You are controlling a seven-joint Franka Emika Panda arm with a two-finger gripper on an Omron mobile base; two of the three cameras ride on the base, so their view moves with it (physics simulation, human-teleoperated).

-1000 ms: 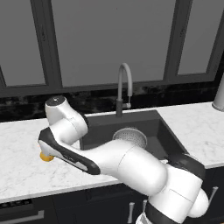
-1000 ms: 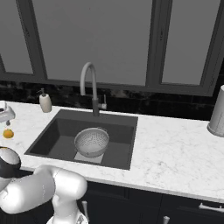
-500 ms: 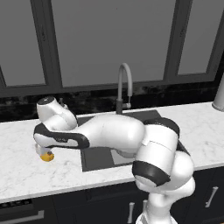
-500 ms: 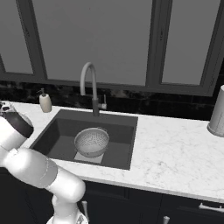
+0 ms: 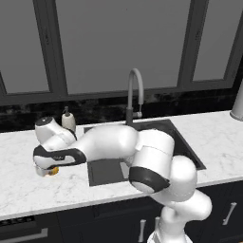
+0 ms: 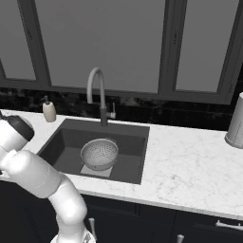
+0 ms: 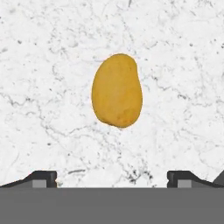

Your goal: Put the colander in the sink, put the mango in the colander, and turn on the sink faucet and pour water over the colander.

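The mango, an orange-yellow oval, lies on the white marble counter left of the sink. My gripper hangs just to one side of it, open, with a dark fingertip on each side and nothing between them. From the left base view, the gripper sits low over the counter with the mango peeking out beside it. The silvery colander stands in the dark sink, below the gooseneck sink faucet. No water runs.
A cream soap bottle stands on the counter behind the sink's left corner. A grey canister stands at the far right. My arm stretches across the sink's left half. A dark backsplash and windows close off the back.
The arm's elbow has swung up and across the sink, now hiding the colander in the left base view. The hand has stayed low beside the mango with its jaws open.
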